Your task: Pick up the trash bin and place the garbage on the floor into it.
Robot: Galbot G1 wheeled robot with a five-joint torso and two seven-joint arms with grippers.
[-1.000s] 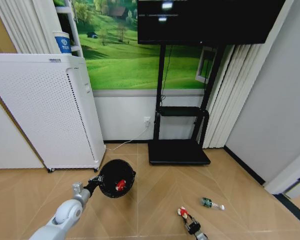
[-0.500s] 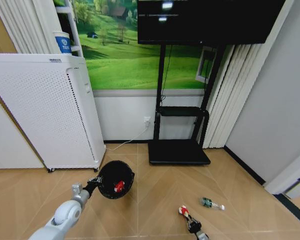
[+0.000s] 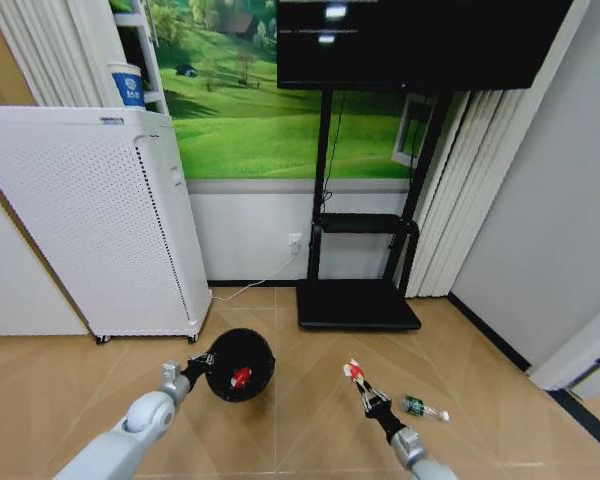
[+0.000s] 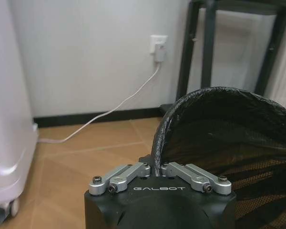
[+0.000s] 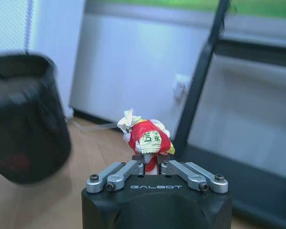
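The black mesh trash bin (image 3: 240,364) hangs above the floor (image 3: 310,400), held by its rim in my shut left gripper (image 3: 202,366). A red piece of garbage (image 3: 241,377) lies inside it. In the left wrist view the bin's rim (image 4: 214,95) runs between the closed fingers of my left gripper (image 4: 157,168). My right gripper (image 3: 368,391) is shut on a red-and-white wrapper (image 3: 354,373), lifted off the floor to the right of the bin. The right wrist view shows that wrapper (image 5: 147,136) crumpled in the right gripper (image 5: 152,166), with the bin (image 5: 26,117) off to one side. A small green bottle (image 3: 420,408) lies on the floor.
A tall white perforated appliance (image 3: 90,220) stands at the back left. A black TV stand (image 3: 360,300) with a flat base is against the wall, a white cable (image 3: 250,288) running to a socket beside it. A dark strip (image 3: 580,410) edges the floor at right.
My right gripper has risen from the floor with the red-and-white wrapper and moved left toward the bin. The left arm has shifted the bin slightly right and lower.
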